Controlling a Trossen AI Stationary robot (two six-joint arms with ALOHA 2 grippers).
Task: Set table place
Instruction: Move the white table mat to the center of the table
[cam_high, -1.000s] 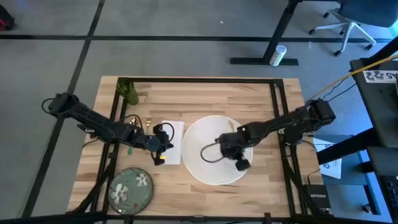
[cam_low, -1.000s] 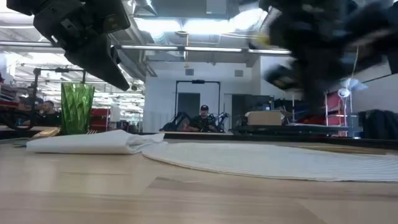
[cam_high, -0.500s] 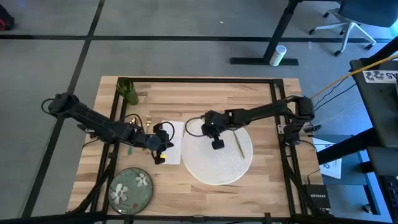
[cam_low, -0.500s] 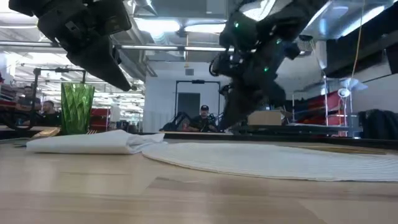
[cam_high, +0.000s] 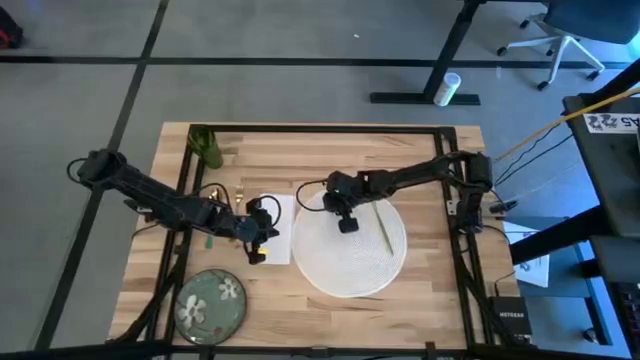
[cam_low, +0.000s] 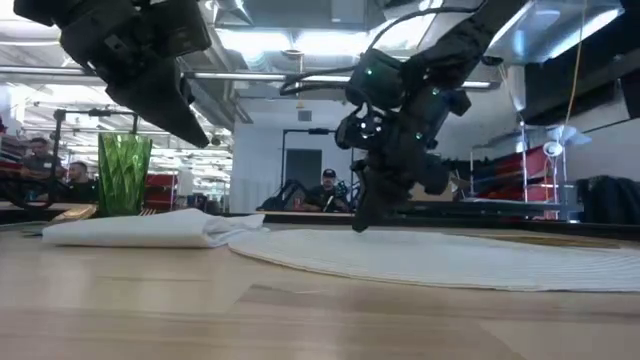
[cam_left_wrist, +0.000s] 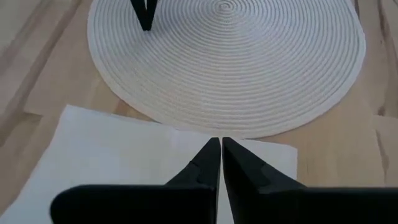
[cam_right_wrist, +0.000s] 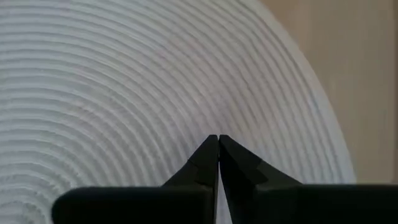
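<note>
Two grippers, both pinched shut on nothing. The right gripper (cam_high: 347, 224) sits low over the far-left part of the white woven placemat (cam_high: 350, 262), tips just at the weave in the low view. The left gripper (cam_high: 256, 252) hangs above the white napkin (cam_high: 275, 228), which lies just left of the placemat, edges touching or nearly so.

On the placemat's right side lies a thin stick-like utensil (cam_high: 382, 229), too slim to identify. The green floral plate (cam_high: 210, 302) waits at the table's (cam_high: 330, 160) near-left corner, the green cup (cam_high: 207, 147) at the far-left. A gold-coloured utensil (cam_high: 240, 198) lies just left of the napkin.

The risks, as I judge them: those right tips could snag the weave and drag the placemat, nudging the napkin and rolling that utensil. The two arms work close together, so a reach across could clash. The plate has a long way to travel.

No readable brand or writing on the table things.
</note>
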